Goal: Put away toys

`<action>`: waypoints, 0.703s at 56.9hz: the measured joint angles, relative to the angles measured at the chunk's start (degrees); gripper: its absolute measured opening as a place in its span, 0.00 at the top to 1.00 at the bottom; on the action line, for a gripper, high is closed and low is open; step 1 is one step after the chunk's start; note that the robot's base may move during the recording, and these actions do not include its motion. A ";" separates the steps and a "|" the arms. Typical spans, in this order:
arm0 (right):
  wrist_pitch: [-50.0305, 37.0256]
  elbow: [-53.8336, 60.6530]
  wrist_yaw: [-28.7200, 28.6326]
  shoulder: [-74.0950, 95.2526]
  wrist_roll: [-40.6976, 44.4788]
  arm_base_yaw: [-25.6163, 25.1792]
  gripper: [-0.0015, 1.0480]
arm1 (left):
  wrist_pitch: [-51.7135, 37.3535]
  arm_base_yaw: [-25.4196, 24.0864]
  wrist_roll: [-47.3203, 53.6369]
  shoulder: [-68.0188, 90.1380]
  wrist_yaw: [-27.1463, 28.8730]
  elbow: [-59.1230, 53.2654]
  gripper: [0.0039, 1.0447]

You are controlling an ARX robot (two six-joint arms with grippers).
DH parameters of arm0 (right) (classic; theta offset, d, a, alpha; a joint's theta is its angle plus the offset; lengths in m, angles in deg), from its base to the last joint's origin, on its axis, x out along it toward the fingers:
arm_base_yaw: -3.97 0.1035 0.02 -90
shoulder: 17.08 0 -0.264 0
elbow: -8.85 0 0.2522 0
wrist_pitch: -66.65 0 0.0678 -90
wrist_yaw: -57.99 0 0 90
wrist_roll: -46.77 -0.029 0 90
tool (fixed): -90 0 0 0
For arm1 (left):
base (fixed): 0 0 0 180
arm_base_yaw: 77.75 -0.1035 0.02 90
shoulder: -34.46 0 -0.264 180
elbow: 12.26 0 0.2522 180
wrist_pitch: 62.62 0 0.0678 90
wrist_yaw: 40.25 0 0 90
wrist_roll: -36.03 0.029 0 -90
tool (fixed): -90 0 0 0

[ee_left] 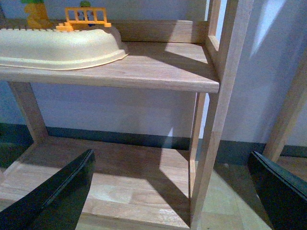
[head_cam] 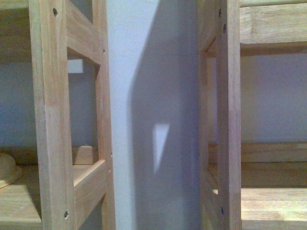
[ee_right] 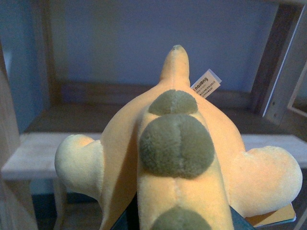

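Note:
The orange-yellow plush animal point(ee_right: 177, 143) fills the right wrist view, with olive-green round spots down its back, rounded limbs at both sides and a white tag point(ee_right: 206, 84) near its pointed tip. My right gripper point(ee_right: 182, 223) is shut on it; only dark edges of the fingers show beneath the plush. It hangs in front of a wooden shelf board point(ee_right: 33, 148). In the left wrist view my left gripper point(ee_left: 171, 160) stands open and holds nothing, its black fingers point(ee_left: 57, 196) spread wide before a wooden shelf post point(ee_left: 211, 143). Neither arm shows in the front view.
A cream plastic tray point(ee_left: 57, 45) lies on the upper shelf board point(ee_left: 158, 72), with an orange toy fence point(ee_left: 86, 17) and a yellow toy point(ee_left: 36, 14) behind it. The lower shelf board point(ee_left: 120, 182) sits between the left fingers. Wooden shelf frames point(head_cam: 53, 120) flank a grey wall point(head_cam: 153, 96).

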 joint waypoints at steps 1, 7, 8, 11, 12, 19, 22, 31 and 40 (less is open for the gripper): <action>0.09 -1.68 0.26 0.68 0.39 0.04 0.90 | 0.00 0.00 0.00 0.00 0.00 0.00 0.06; 0.66 -12.52 0.66 5.64 2.12 0.04 0.90 | 0.00 0.00 0.00 0.00 0.00 0.00 0.06; 0.66 -13.42 0.70 6.10 2.29 0.04 0.90 | 0.00 0.00 0.00 -0.02 0.00 0.00 0.06; 0.68 -17.66 1.36 8.37 3.19 0.39 0.90 | 0.00 0.00 0.00 -0.02 0.00 0.00 0.06; 0.79 -19.32 1.64 9.25 3.45 0.61 0.90 | 0.00 0.00 0.00 0.00 0.00 0.00 0.06; 0.09 -26.75 2.05 13.35 5.90 1.86 0.90 | 0.00 0.00 0.00 -0.02 0.00 0.00 0.06; 0.09 -30.29 1.20 15.28 6.73 1.68 0.90 | 0.00 0.00 0.00 -0.02 0.00 0.00 0.06; 2.40 -39.01 -5.11 19.74 6.38 -3.30 0.90 | 0.00 0.00 0.00 0.00 0.00 0.00 0.06; 7.45 -48.09 -18.47 24.68 -0.35 -15.15 0.90 | 0.00 0.00 0.00 -0.02 0.00 0.00 0.06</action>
